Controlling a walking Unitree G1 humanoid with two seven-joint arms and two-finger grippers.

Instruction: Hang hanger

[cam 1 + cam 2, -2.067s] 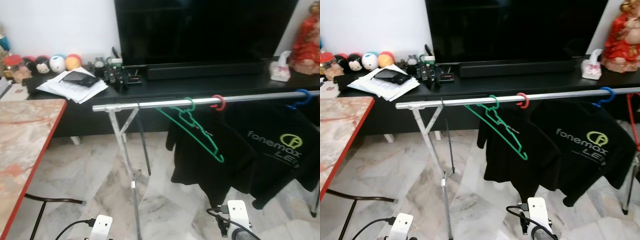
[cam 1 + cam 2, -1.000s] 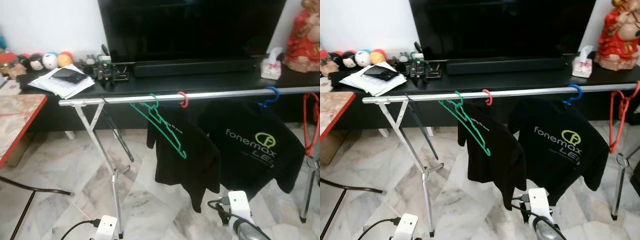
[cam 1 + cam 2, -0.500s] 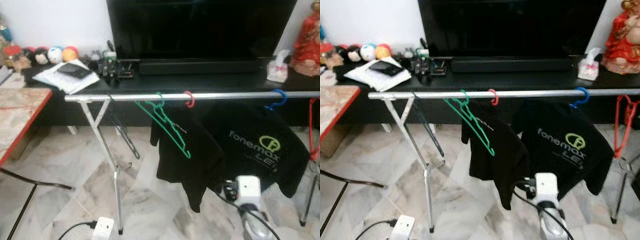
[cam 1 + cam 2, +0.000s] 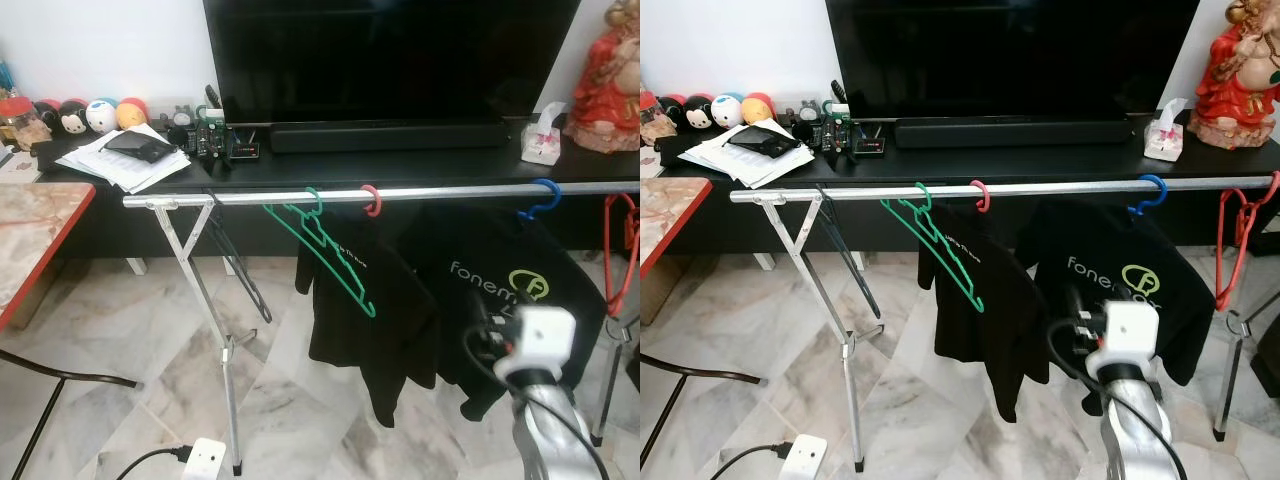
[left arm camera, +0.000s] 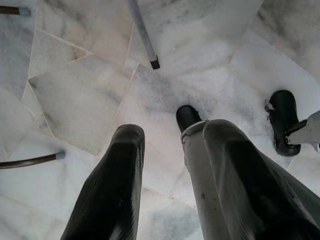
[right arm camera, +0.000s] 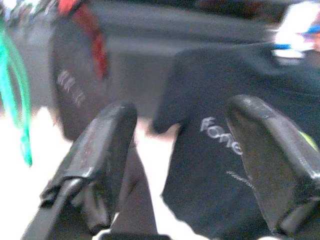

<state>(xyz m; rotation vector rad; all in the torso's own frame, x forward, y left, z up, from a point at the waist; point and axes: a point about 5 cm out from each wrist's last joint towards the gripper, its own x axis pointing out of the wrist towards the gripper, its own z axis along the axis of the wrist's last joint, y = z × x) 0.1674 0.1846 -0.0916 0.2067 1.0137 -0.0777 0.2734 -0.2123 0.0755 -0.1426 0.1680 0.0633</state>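
Observation:
A bare green hanger [image 4: 332, 252] hangs tilted on the silver clothes rail [image 4: 240, 197], left of a red hook [image 4: 372, 200]. That red hook carries a black shirt [image 4: 370, 310]. A blue hook [image 4: 545, 195] holds a black "fonemax" shirt [image 4: 510, 285]. A red hanger [image 4: 627, 245] hangs at the rail's right end. My right arm [image 4: 540, 370] is raised in front of the fonemax shirt. In its wrist view my right gripper [image 6: 180, 150] is open and holds nothing, facing the shirts. My left gripper [image 5: 175, 135] hangs low, open, pointing at the marble floor.
Behind the rail stands a black TV bench [image 4: 400, 160] with a large TV [image 4: 390, 50], papers [image 4: 120, 160], toys and a red statue [image 4: 605, 75]. A red-edged marble table [image 4: 30, 240] is at the left. The rack's leg [image 4: 210, 330] stands on the floor.
My right arm has risen from low in front of the rack to just below the rail before the fonemax shirt. The camera has shifted a little; the hangers and shirts stay on the rail.

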